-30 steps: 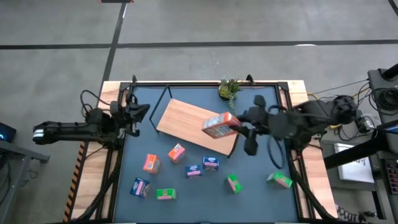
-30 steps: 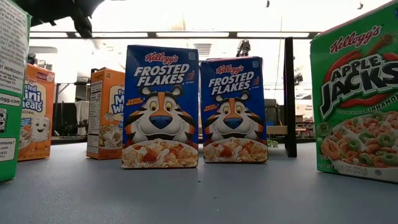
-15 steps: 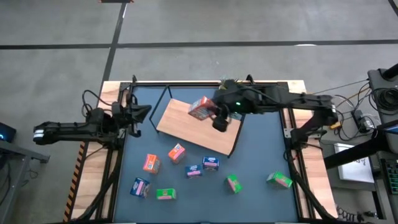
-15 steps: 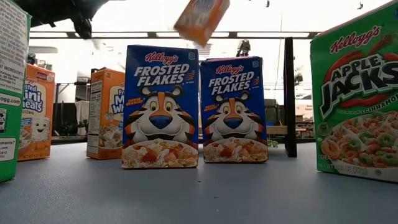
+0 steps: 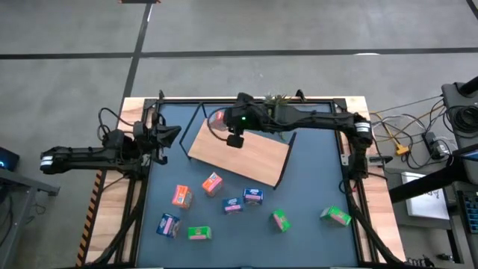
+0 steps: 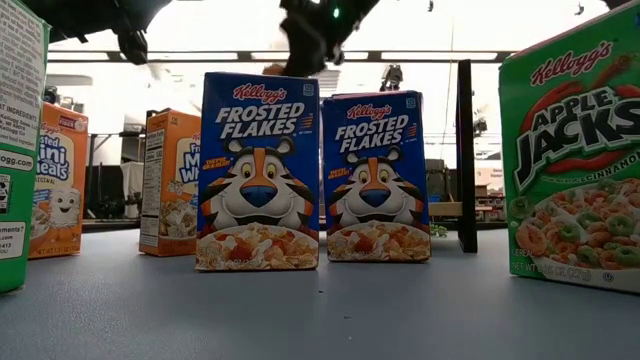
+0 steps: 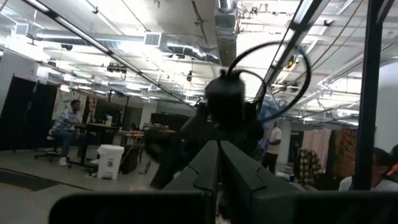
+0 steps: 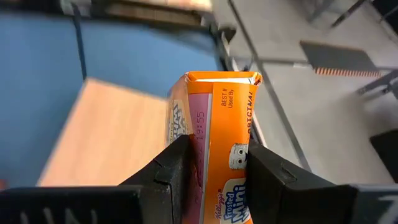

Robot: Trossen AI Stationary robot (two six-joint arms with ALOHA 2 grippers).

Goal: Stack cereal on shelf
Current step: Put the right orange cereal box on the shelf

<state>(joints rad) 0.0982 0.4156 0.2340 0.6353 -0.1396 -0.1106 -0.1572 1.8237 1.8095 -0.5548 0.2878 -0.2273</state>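
The orange cereal box (image 5: pixel 218 119) hangs above the shelf's (image 5: pixel 254 153) far left corner in the high view, clamped in the right gripper (image 5: pixel 228 128), while the left gripper (image 5: pixel 166 137) waits at the table's left edge, fingers pressed together. Right wrist view: both dark fingers (image 8: pixel 171 168) squeeze the box (image 8: pixel 214 137) between them, wood board (image 8: pixel 112 134) below.

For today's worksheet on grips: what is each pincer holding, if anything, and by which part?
The right pincer holds an orange box by its two broad faces, above the shelf. The left pincer is shut on nothing.
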